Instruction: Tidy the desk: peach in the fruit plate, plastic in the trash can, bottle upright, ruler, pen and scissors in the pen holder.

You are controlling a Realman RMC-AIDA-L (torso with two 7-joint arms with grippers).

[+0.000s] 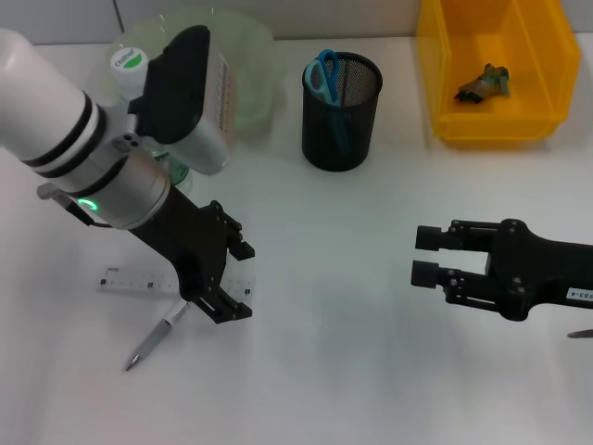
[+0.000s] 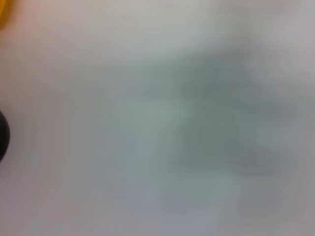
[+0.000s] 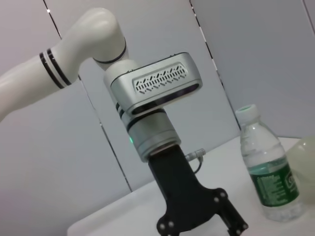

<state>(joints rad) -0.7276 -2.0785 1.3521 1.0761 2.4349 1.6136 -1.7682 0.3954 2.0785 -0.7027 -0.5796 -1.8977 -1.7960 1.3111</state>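
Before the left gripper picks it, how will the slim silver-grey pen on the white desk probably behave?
The slim silver-grey pen looks stiff and light. It lies flat on the white desk, so fingers may find little edge to catch. Being round and thin, it may roll or slide if nudged sideways. The left gripper hovers right above its upper end, beside the transparent plastic ruler.

A robot lab or test room. The plain white desk [image 1: 371, 371] carries staged items, and bare grey wall panels [image 3: 246, 59] stand behind the arm
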